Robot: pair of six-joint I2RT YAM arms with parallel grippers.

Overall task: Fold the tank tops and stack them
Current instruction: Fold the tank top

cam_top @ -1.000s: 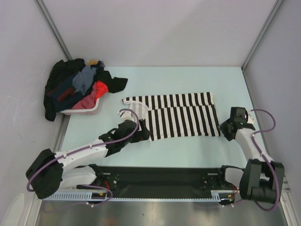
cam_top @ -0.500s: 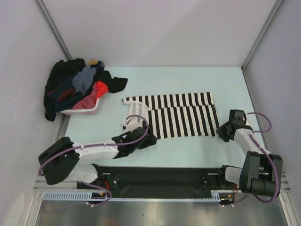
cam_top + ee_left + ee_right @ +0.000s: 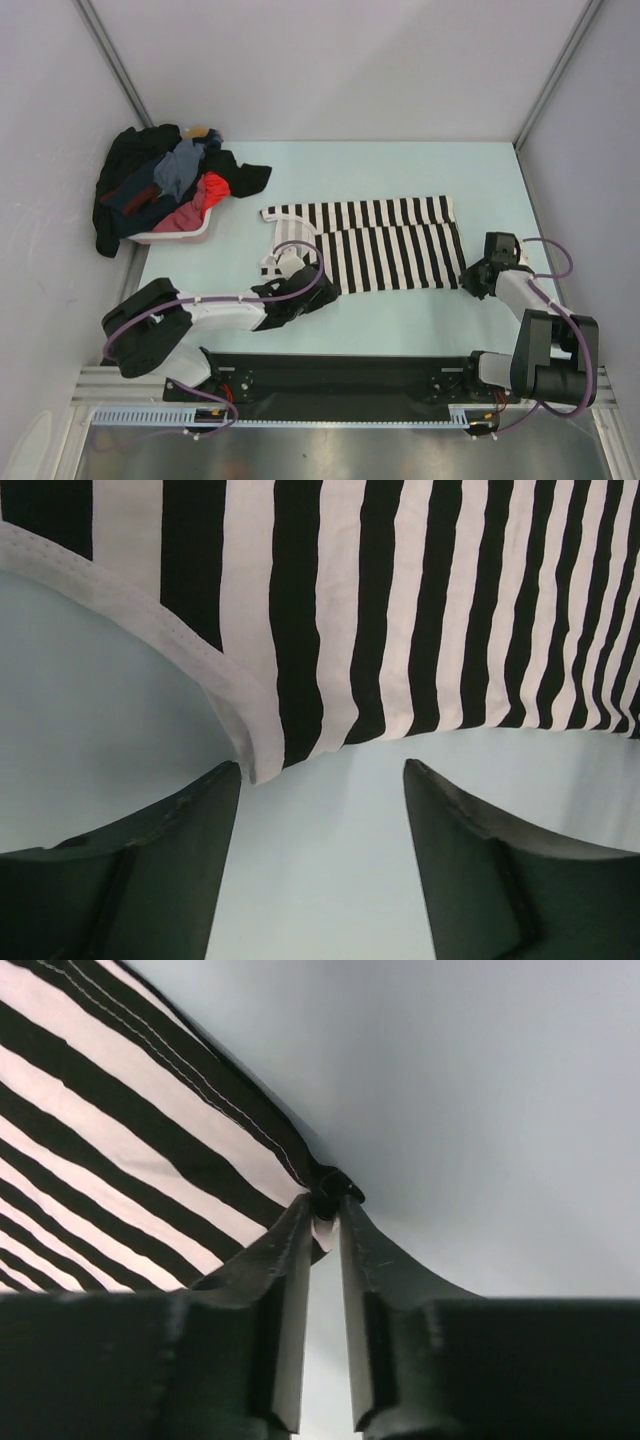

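The black-and-white striped tank top (image 3: pixel 385 245) lies flat on the pale blue table, folded lengthwise. My left gripper (image 3: pixel 322 290) is open and empty, low at the top's near left corner. In the left wrist view (image 3: pixel 320 770) the white-hemmed corner (image 3: pixel 250 765) sits just ahead of the left finger (image 3: pixel 190 820). My right gripper (image 3: pixel 472 279) is shut on the top's near right corner (image 3: pixel 325 1185); its fingertips (image 3: pixel 300 1220) pinch the bunched hem. The navy jersey (image 3: pixel 135 198) seems to lie in the heap on the basket; no "23" shows.
A pale pink basket (image 3: pixel 185 232) at the back left holds a heap of dark, grey and red clothes (image 3: pixel 200 180) that spills over its rim. Grey walls close in the table on the left, back and right.
My left arm has swung right and lowered, bringing its gripper to the striped top's near left corner. My right gripper has edged in onto the near right corner.
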